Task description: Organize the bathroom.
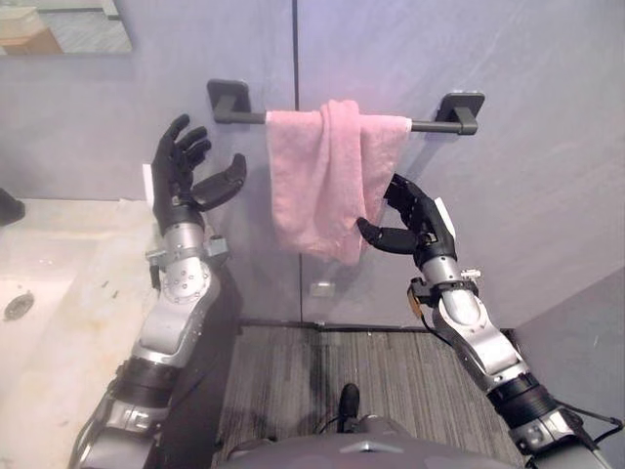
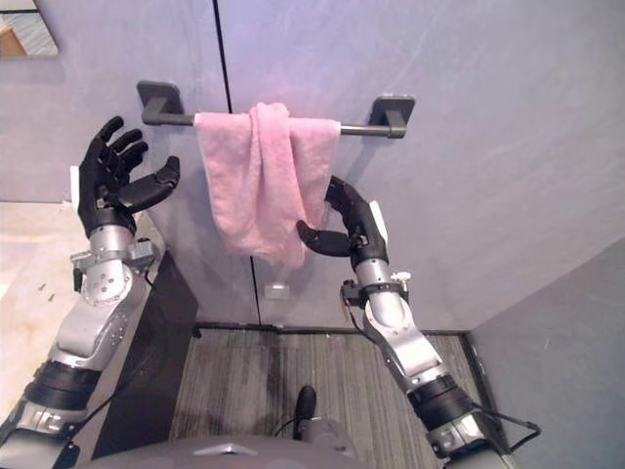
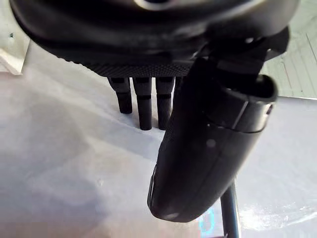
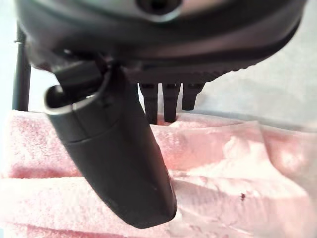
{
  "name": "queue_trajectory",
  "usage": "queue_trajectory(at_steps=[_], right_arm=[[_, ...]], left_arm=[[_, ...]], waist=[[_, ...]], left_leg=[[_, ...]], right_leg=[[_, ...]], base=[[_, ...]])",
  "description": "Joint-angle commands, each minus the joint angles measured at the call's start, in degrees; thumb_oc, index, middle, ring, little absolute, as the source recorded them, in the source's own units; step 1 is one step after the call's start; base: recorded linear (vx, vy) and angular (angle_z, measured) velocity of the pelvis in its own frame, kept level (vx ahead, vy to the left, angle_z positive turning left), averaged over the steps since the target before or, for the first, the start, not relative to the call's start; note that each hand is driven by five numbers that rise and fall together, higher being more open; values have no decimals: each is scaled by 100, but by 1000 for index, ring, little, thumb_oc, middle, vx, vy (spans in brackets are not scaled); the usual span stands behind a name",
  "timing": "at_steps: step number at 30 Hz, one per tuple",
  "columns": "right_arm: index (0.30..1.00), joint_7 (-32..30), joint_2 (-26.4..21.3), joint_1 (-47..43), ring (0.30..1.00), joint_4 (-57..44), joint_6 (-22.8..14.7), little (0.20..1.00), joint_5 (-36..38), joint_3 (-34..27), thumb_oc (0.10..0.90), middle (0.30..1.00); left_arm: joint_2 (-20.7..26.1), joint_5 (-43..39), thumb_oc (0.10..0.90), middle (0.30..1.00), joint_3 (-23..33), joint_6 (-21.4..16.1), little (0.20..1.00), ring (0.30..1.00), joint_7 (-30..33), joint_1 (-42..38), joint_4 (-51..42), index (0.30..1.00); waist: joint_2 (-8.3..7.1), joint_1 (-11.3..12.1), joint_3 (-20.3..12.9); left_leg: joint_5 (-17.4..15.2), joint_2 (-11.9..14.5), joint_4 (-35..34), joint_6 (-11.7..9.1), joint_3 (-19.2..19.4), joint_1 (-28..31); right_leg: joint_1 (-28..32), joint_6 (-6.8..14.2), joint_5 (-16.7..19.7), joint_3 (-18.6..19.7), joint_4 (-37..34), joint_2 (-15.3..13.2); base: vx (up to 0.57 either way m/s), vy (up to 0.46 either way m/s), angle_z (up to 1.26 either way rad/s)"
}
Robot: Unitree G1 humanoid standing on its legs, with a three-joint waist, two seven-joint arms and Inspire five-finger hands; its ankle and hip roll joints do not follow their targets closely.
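Observation:
A pink towel [image 1: 317,181] hangs bunched over a dark towel bar [image 1: 435,124] on the grey wall, its folds gathered toward the bar's middle. My right hand [image 1: 420,220] is at the towel's lower right edge. Its fingers are straight against the cloth and its thumb [image 4: 114,158] reaches out in front of the towel [image 4: 237,168] without pinching it. My left hand [image 1: 181,181] is raised to the left of the towel, open with fingers spread, near the bar's left bracket and touching nothing. The left wrist view shows its straight fingers [image 3: 143,104] before the bare wall.
A pale counter [image 1: 59,293] with a sink drain [image 1: 18,305] lies at the left, with a dark cabinet side [image 2: 146,352] below it. A striped floor mat [image 1: 322,362] lies under the towel. A mirror corner [image 1: 59,24] is at the upper left.

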Motion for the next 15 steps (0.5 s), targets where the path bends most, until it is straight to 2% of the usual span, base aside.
queue_trajectory(at_steps=[1,10,15], right_arm=[[900,-39,57,-269,900,-712,-440,900,-364,-113,800,900],[900,-449,90,-129,900,-660,-653,900,-426,-120,800,900],[900,-520,80,-360,900,-460,-704,900,-478,-91,800,900]], left_arm=[[-101,-294,800,900,-612,-25,900,900,-623,-388,-45,900],[-60,-692,800,900,-866,125,900,900,-952,-314,-213,900],[-41,-935,800,900,-965,326,900,900,-1057,-340,-219,900]], waist=[[221,-331,-310],[299,-373,-302],[341,-328,-325]], left_leg=[[108,34,-4,175,-150,-373],[98,24,-4,184,-121,-341],[137,48,-4,142,-185,-356]], right_leg=[[866,359,-792,-24,171,-45],[901,329,-806,64,124,37],[944,284,-795,74,32,92]], base=[[-3,-31,-16],[-23,-46,-3],[-50,-70,-8]])
